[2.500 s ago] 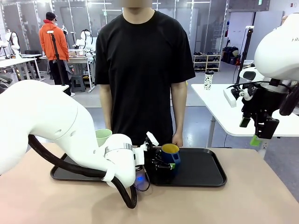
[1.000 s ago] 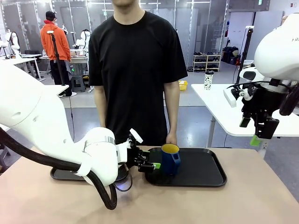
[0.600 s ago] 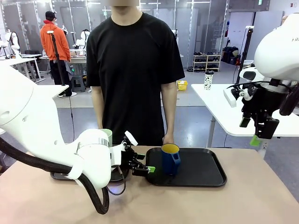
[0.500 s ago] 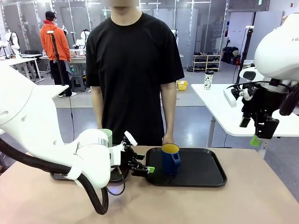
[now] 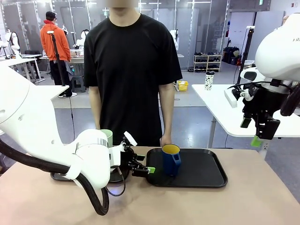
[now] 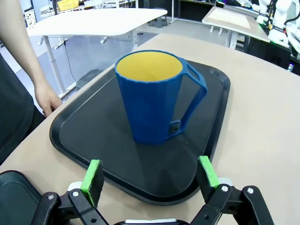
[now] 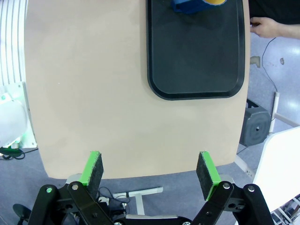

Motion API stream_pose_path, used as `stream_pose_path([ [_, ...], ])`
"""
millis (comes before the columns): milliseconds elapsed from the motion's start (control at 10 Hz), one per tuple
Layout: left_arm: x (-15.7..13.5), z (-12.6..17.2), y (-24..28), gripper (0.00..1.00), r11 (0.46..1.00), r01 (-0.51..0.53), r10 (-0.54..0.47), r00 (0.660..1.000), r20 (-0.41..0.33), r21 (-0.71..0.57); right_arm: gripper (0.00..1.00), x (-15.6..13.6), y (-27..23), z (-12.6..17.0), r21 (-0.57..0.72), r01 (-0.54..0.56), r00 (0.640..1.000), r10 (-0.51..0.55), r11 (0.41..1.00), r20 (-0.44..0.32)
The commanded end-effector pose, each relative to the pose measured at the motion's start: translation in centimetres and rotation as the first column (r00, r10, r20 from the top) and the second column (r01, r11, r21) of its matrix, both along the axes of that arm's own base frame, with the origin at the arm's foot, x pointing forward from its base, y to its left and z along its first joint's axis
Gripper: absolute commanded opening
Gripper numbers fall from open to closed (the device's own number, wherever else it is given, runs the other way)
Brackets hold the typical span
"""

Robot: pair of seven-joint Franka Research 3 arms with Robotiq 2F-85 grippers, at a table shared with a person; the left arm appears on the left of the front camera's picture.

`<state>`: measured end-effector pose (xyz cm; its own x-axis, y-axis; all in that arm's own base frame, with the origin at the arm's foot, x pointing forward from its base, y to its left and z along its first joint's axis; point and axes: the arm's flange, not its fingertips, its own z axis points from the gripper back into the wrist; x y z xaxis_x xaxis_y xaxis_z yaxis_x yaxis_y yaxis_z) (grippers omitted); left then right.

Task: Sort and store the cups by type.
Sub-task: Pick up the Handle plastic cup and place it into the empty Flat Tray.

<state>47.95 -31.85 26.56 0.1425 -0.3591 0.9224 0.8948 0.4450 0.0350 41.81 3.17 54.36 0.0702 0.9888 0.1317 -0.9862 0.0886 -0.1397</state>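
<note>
We see the left gripper [image 5: 146, 169] wide open and empty at frame centre, level with the mug [image 5: 171, 160], which stands upright on the right tray [image 5: 208, 176], apparently sorted. The right gripper [image 7: 149, 171] hangs open, parked high.

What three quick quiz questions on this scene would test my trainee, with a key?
1. True or false: the left hand is shut on the mug.
2. Where does the mug stand? A) on the bare table B) on the right tray C) in the person's hand
3. Fill in: the tumbler shows behind the ___ arm.

Key:
1. False: its jaws stand open, short of the mug, at the tray's near edge in the left wrist view.
2. B: upright, handle free.
3. Left. The right hand hangs open, raised off to the side.
</note>
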Motion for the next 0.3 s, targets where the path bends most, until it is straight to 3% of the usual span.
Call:
stream_pose_path([
  [0,0.18,-0.1,-0.15,1.0,1.0,0.005,-0.006,1.0,0.016,0.016,1.0,-0.1,0.04,0.04,-0.013,0.019,1.0,-0.019,1.0,-0.002],
  [200,0.18,-0.1,-0.15,1.0,1.0,0.005,-0.006,1.0,0.016,0.016,1.0,-0.1,0.04,0.04,-0.013,0.019,1.0,-0.019,1.0,-0.002],
])
